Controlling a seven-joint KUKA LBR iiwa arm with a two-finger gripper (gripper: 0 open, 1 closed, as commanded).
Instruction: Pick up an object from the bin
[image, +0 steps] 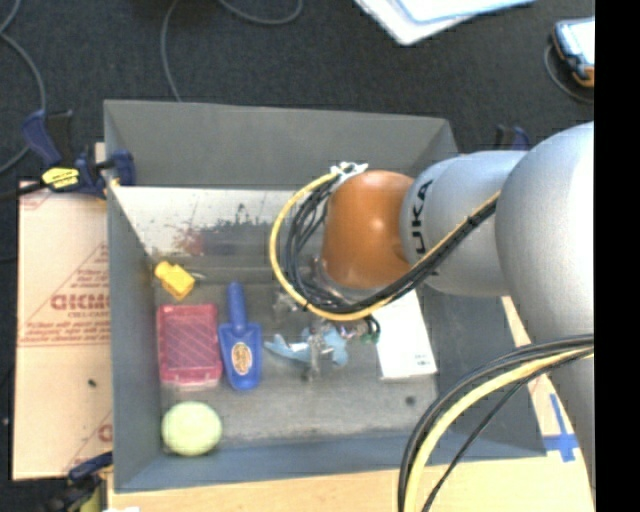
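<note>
My gripper (318, 358) is down near the bin floor in the middle of the bin, below the arm's orange cover. It stands on a small light-blue thing (288, 349) that sticks out to its left and right. A blue scoop-like tool with a yellow label (240, 345) lies just left of that. A white flat box (405, 340) lies just right of the gripper, partly hidden by the arm.
A pink ribbed block (187, 345) lies at the left, with a small yellow piece (174, 279) above it. A pale green ball (191, 429) rests at the front left corner. The arm covers the bin's right and back middle.
</note>
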